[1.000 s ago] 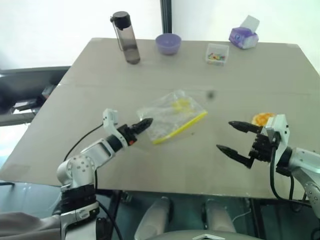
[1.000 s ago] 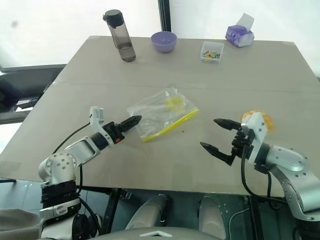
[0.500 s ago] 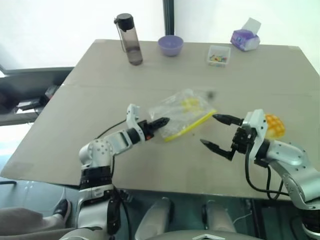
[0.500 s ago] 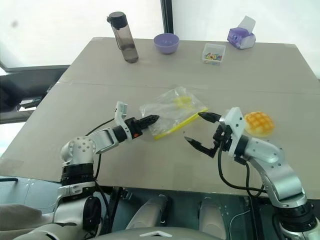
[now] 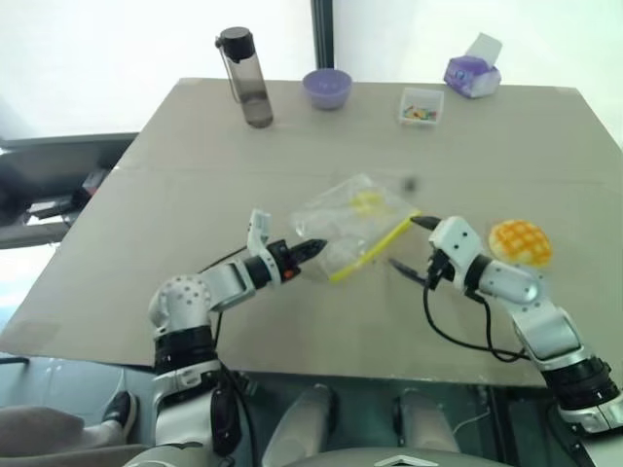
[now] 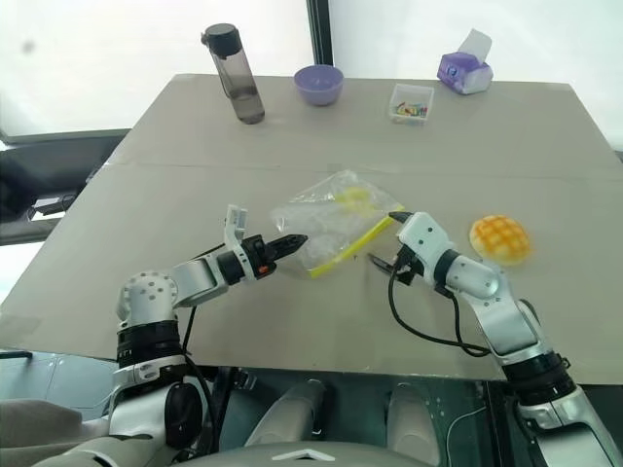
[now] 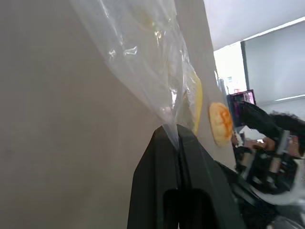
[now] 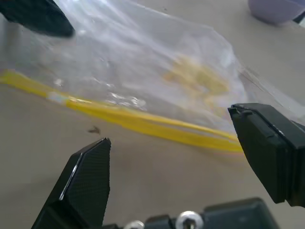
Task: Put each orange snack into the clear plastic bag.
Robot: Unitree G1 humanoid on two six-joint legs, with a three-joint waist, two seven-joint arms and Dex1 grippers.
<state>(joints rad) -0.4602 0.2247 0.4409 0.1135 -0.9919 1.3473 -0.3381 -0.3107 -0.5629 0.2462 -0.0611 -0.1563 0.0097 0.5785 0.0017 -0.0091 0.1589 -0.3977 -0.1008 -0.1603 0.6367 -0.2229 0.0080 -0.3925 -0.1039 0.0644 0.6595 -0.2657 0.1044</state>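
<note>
The orange snack (image 5: 520,241), a round bun with a grid top, lies on the table to the right of the clear plastic bag (image 5: 355,219). The bag lies flat mid-table, its yellow seal strip (image 8: 143,121) facing the near right. My left gripper (image 5: 316,246) is shut on the bag's near left edge, with film pinched between its fingertips (image 7: 170,131). My right gripper (image 5: 409,243) stands open at the right end of the seal strip, one finger on each side of it and nothing held. The bun is just behind that wrist.
Along the table's far edge stand a dark bottle (image 5: 243,76), a purple bowl (image 5: 327,86), a small clear box of colourful bits (image 5: 421,105) and a purple tissue pack (image 5: 473,70). The table's right edge (image 5: 604,136) runs close beyond the bun.
My left gripper has shut on the bag's edge. My right gripper has swung left and forward, past the bun, up to the bag's seal strip, still open.
</note>
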